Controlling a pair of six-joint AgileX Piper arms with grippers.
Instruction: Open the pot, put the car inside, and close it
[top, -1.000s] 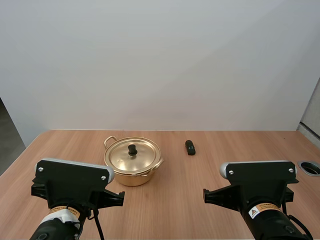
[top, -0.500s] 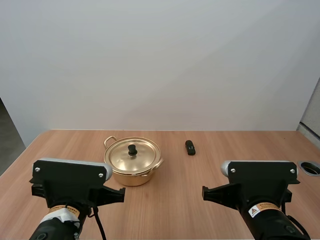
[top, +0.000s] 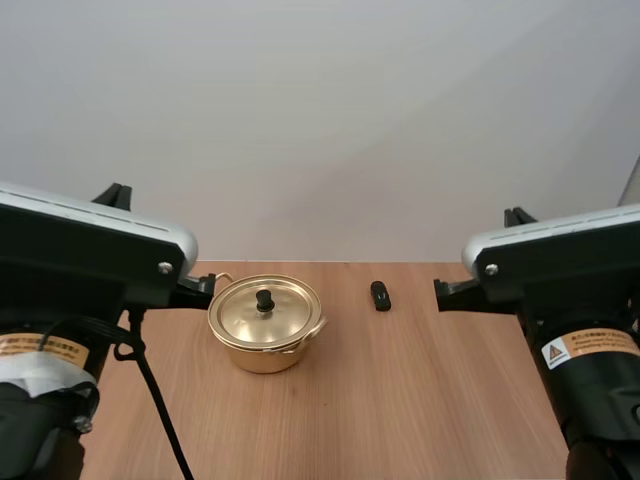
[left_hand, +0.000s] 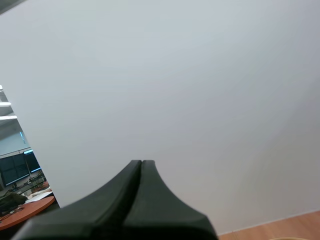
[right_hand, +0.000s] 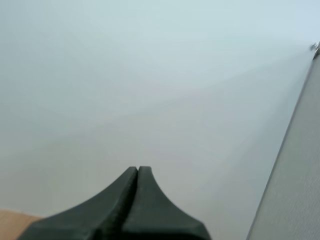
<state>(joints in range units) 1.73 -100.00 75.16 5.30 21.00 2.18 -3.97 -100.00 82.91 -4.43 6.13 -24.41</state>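
Note:
A gold pot (top: 265, 335) stands on the wooden table (top: 400, 390) with its lid on; the lid has a black knob (top: 265, 298). A small dark car (top: 380, 294) lies to the pot's right, nearer the far edge. Both arms are raised high at the near side, well back from the pot and car. My left gripper (left_hand: 141, 163) is shut on nothing, its fingers lying together as one dark wedge against the white wall. My right gripper (right_hand: 138, 169) is likewise shut and holds nothing.
A white wall rises behind the table's far edge. Bare wood stretches in front of the pot and car, between the two arms.
Both arms have lifted sharply from low near the table's front to high up at the sides of the high view. The pot and the car have not moved.

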